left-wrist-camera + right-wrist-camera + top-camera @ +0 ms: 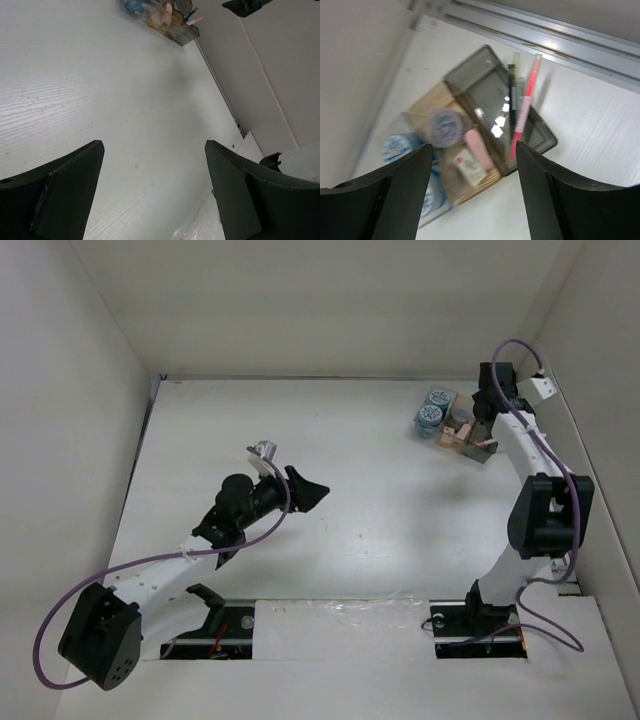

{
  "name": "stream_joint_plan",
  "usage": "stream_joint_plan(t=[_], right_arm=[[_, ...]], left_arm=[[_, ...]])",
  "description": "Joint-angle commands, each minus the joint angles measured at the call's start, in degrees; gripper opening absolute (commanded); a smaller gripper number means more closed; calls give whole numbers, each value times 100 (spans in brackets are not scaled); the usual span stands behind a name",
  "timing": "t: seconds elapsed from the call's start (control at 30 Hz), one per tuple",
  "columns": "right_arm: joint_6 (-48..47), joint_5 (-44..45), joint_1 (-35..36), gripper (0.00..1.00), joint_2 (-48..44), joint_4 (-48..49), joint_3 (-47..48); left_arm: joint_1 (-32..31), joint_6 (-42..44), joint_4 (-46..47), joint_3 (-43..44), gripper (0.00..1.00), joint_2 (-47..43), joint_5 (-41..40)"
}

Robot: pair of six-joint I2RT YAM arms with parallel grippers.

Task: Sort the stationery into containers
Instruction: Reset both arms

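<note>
The containers (470, 447) are a joined block of small bins at the table's far right. Two blue rolls (433, 409) sit in the clear bins. The right wrist view shows the lavender cylinder (444, 127) in a tan bin. The yellow-green stick (516, 75) and pink-red stick (525, 107) stand in a dark grey bin (485, 82). My right gripper (474, 146) hovers open and empty above the block; it also shows in the top view (478, 425). My left gripper (308, 488) is open and empty over bare table near the middle, as its own view (155, 145) shows.
A pink eraser (479, 149) and a white eraser (470, 167) lie in the other tan bin. White walls enclose the table; the right wall (600, 390) stands close behind the bins. A metal rail (545, 30) runs along its foot.
</note>
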Motion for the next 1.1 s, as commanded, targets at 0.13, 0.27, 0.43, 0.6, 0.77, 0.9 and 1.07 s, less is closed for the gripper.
stream_joint_plan(t=[0.13, 0.27, 0.43, 0.6, 0.77, 0.9, 1.07], right_arm=[[404, -1180, 369, 73, -1481, 885, -1044], [352, -2454, 1001, 27, -2850, 1904, -2353], [299, -3063, 2536, 0, -3662, 2180, -3393], [351, -2818, 3708, 10, -4128, 2180, -3982], [572, -2377, 4350, 59, -4191, 2118, -4458], [764, -2123, 4684, 69, -4190, 2118, -4626], [818, -2070, 4939, 72, -4190, 1874, -4678]], left_arm=[[-7, 3, 261, -102, 81, -309, -220], [-7, 56, 366, -234, 81, -616, -544], [-7, -5, 612, -743, 85, -1414, -1088], [-7, -304, 394, -805, 94, -1908, -1625], [-7, -585, 261, -1015, 98, -2022, -1915], [-7, -533, 208, -1086, 99, -2225, -1566], [-7, -270, -238, -973, 99, -2225, -1503]])
